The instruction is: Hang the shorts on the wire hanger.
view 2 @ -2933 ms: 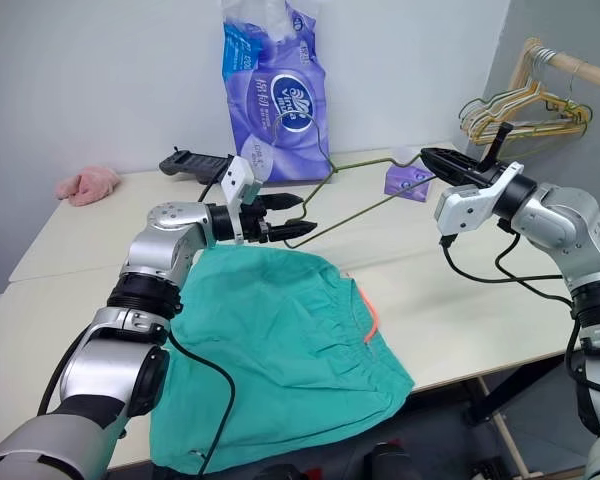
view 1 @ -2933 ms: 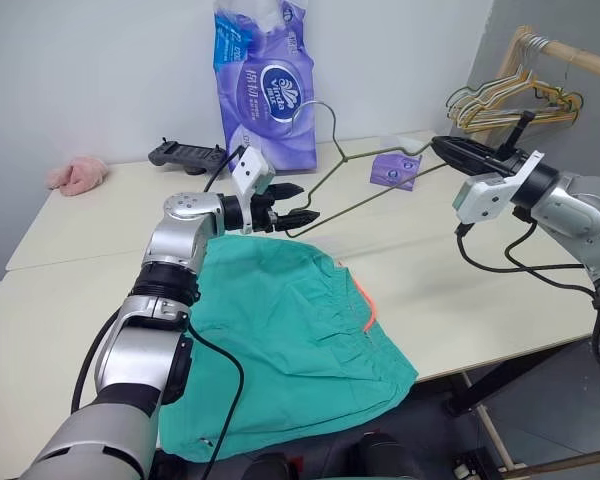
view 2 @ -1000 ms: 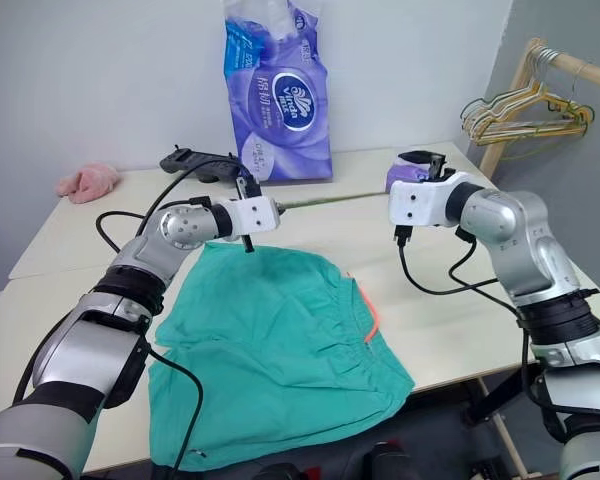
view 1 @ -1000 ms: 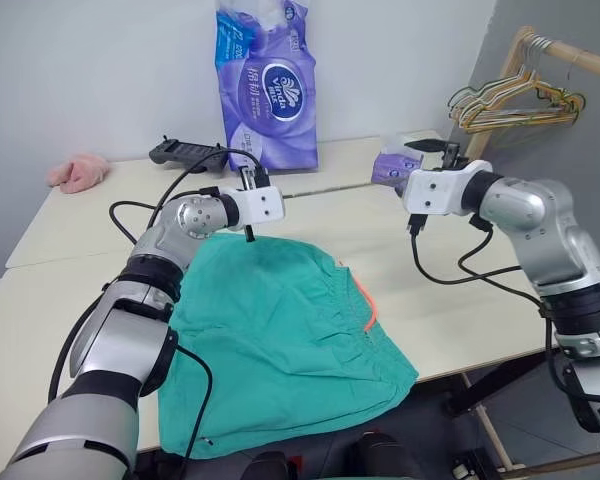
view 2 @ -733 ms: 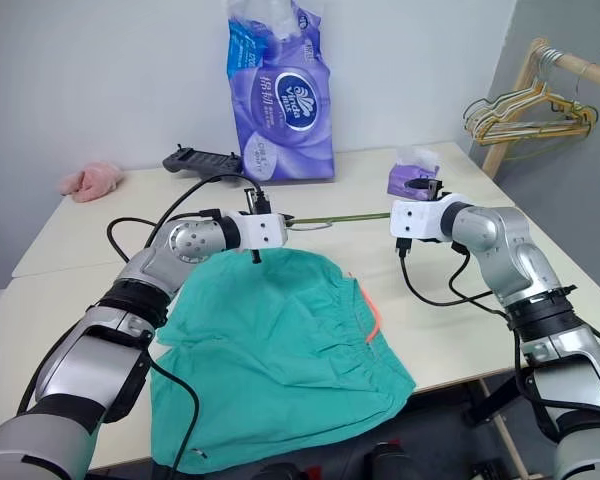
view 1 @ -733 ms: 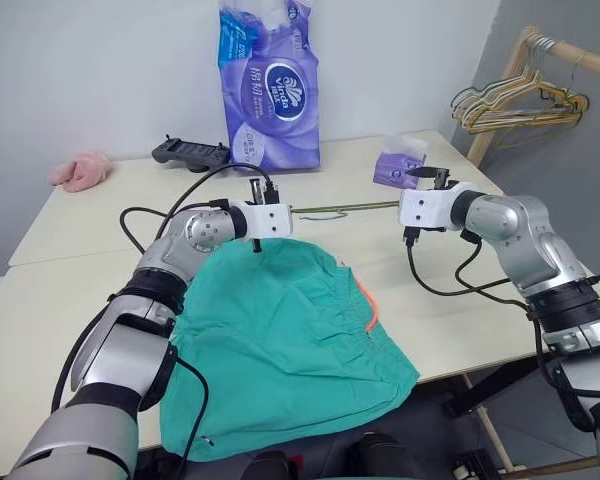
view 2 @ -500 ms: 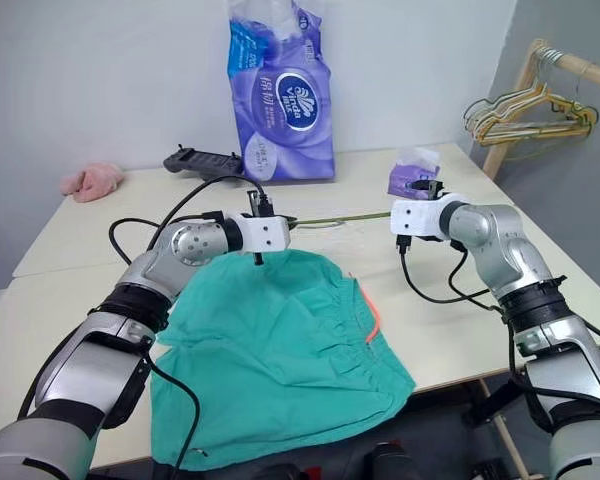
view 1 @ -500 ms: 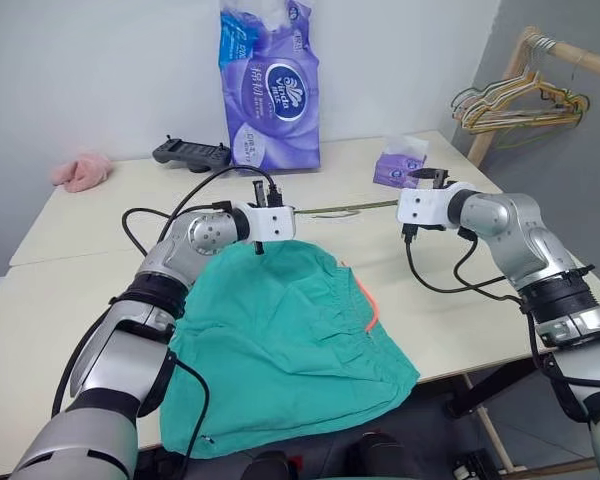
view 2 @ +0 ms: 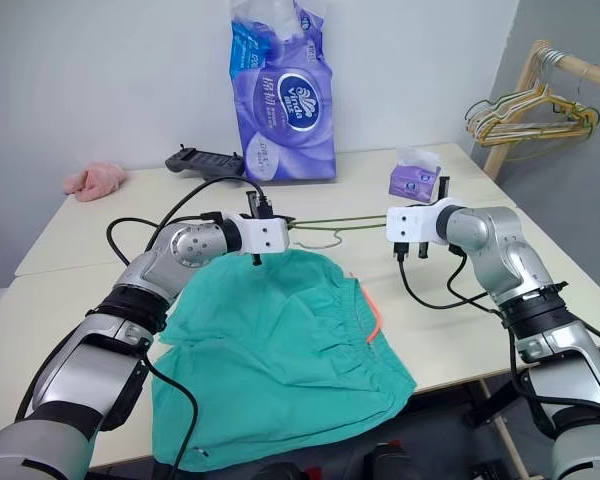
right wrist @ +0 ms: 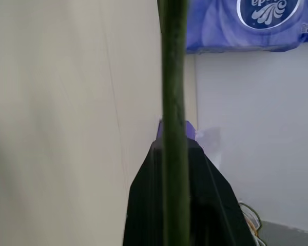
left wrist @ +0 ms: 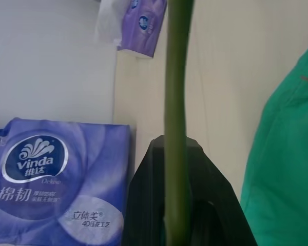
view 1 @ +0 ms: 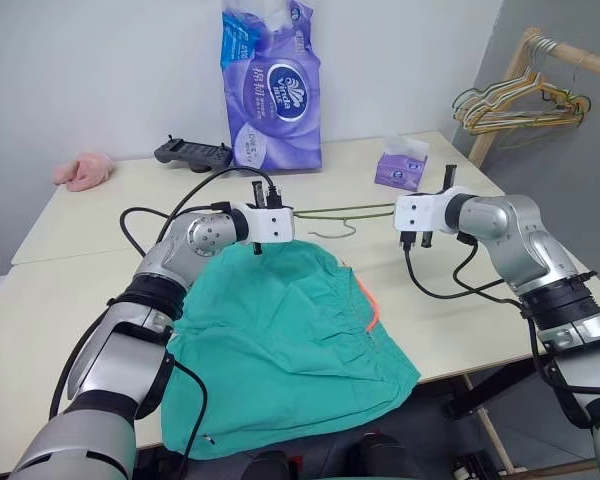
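Wire hanger (view 1: 345, 212) spans just beyond the shorts (view 1: 290, 340), each end pinched by your left gripper (view 1: 290, 212) and right gripper (view 1: 398, 212); let go with the left and carry it with the right toward the waistband.

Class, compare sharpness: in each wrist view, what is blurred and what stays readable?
Left wrist view: the wire hanger, close to the lens, is a soft-edged green bar, while the purple tissue pack print reads clearly. Right wrist view: again the wire is blurred, and the black fingers are soft too.
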